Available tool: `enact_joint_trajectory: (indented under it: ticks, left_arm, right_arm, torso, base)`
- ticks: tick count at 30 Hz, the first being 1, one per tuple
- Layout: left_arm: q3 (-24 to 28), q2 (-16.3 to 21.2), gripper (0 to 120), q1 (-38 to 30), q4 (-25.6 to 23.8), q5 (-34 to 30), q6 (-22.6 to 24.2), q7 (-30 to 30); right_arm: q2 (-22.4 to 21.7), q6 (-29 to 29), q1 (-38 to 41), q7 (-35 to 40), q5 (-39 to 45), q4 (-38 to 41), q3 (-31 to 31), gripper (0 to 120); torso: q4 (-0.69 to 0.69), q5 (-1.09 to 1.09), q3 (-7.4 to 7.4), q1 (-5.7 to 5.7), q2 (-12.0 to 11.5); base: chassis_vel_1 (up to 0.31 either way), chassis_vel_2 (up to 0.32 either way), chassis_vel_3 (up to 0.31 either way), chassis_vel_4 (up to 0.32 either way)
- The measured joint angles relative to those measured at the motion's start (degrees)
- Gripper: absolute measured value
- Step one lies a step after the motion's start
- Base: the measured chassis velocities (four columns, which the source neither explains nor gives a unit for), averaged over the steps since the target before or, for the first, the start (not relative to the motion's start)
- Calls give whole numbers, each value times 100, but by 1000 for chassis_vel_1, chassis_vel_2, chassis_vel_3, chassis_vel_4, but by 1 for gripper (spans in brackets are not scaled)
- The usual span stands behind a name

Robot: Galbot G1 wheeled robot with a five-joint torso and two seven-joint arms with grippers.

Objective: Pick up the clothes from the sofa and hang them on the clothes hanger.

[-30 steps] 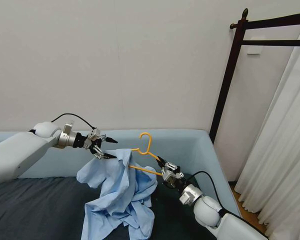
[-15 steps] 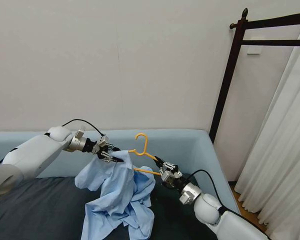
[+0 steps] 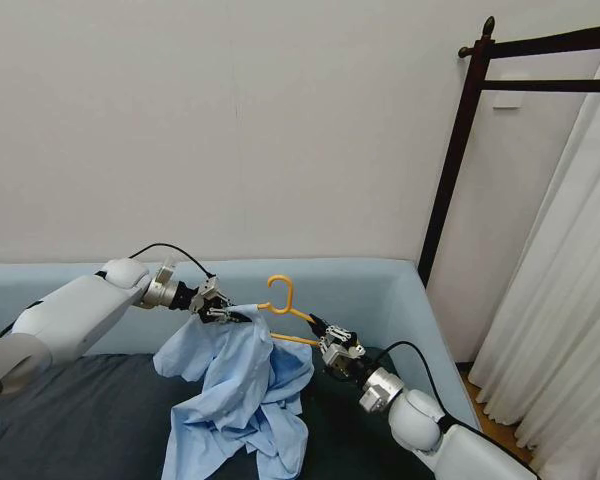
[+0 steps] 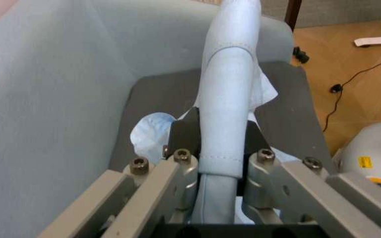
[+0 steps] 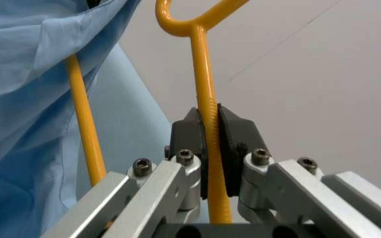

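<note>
A light blue shirt (image 3: 242, 385) hangs in folds over the dark sofa seat, draped on an orange hanger (image 3: 283, 300). My left gripper (image 3: 220, 313) is shut on the shirt's collar edge at its upper left; in the left wrist view the folded blue fabric (image 4: 225, 114) runs between the pads. My right gripper (image 3: 329, 343) is shut on the hanger's bar (image 5: 207, 124) to the right of the shirt, with the hook curving above and the shirt (image 5: 38, 64) beside it.
The sofa has a pale blue back and arm (image 3: 400, 290) and a dark seat cushion (image 3: 70, 410). A dark wooden clothes rack (image 3: 460, 140) stands at the right behind the sofa arm. White curtains (image 3: 570, 300) hang at the far right.
My left gripper moved right from open air to the shirt's collar and closed on it. The hanger and shirt top shifted slightly left and down. The right gripper kept its hold.
</note>
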Motion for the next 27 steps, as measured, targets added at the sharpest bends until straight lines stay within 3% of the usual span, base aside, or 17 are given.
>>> enact_joint_trajectory:
  ticks: [5, 7, 9, 16, 21, 25, 27]
  left_arm:
    - [-55, 105, 7, 91, -108, -5, -49, -44]
    - [-99, 141, 7, 151, -149, -25, -59, -97]
    - [-107, 144, 7, 163, -153, -27, -61, -110]
    - [-266, 231, 5, 357, -305, -42, -79, -186]
    - [-372, 401, 5, 432, -420, -101, -116, -225]
    - [-502, 867, 5, 703, -716, -130, -221, -190]
    - [-535, 936, 5, 764, -775, -123, -232, -176]
  right_arm:
    - [-32, -20, -44, -36, 70, 83, -27, 5]
    - [-73, -30, -78, -76, 200, 184, -20, 14]
    - [-80, -30, -89, -80, 238, 217, -20, 16]
    - [-187, -10, -311, -186, 603, 597, 25, 46]
    - [-322, -98, -801, -358, 1212, 1050, 266, 58]
    - [-348, -463, -1690, -471, 2073, 1209, 565, 80]
    - [-318, -522, -1757, -470, 2209, 1143, 574, 83]
  torso:
    - [0, 0, 0, 0, 0]
    - [-2, 0, 0, 0, 0]
    - [-2, 0, 0, 0, 0]
    - [-2, 0, 0, 0, 0]
    - [-1, 0, 0, 0, 0]
    - [-5, 1, -1, -1, 0]
    - [-3, 0, -1, -1, 1]
  base:
    - [0, 0, 0, 0]
    - [0, 0, 0, 0]
    - [0, 0, 0, 0]
    - [0, 0, 0, 0]
    - [0, 0, 0, 0]
    - [0, 0, 0, 0]
    - [0, 0, 0, 0]
